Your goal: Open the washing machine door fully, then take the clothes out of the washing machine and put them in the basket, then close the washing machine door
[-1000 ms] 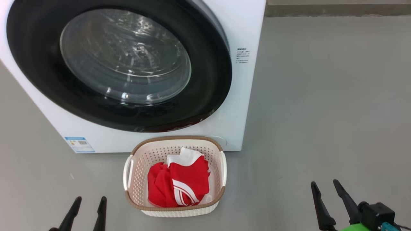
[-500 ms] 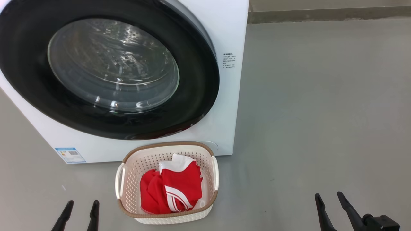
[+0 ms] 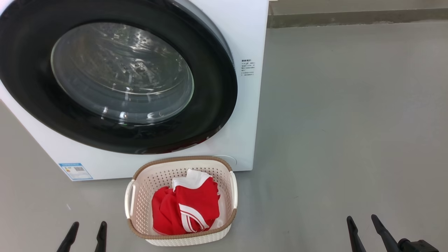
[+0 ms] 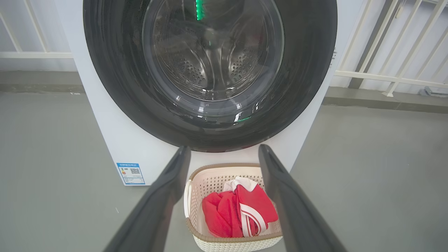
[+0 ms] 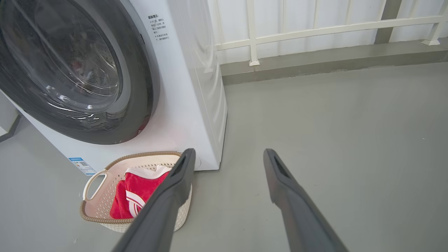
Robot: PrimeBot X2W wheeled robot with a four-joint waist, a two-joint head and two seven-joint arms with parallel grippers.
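- We see the washing machine (image 3: 246,115) standing on the grey floor (image 3: 350,122). It is a white box with a blue label (image 3: 75,171) at the lower left corner of its front in the head view.
- The washing machine door (image 3: 119,75) lies flat against the front of the machine, closed as far as we can tell. Its wide glossy black rim circles the clear glass.
- Through that glass, in the left wrist view, we make out the perforated steel drum (image 4: 213,66).
- The basket (image 3: 182,159) sits on the floor just in front of the machine, below the lower right part of the door. Its far rim is close to the white front, but we cannot tell whether the two touch.
- The clothes (image 3: 190,206) lie inside the basket as a crumpled heap of red fabric with white stripes. A white part shows on the side nearest the machine.
- Our left tool (image 3: 88,227) is at the bottom left of the head view, beside the basket and apart from it. Its two dark fingers are spread wide with nothing between them. In its own wrist view they frame the basket, which lies beyond their tips.
- Our right tool (image 3: 362,220) is at the bottom right of the head view, well apart from the basket and over bare floor. Its fingers are also spread wide and grip nothing.
- In the right wrist view a white railing (image 5: 315,29) runs along the wall behind the machine.
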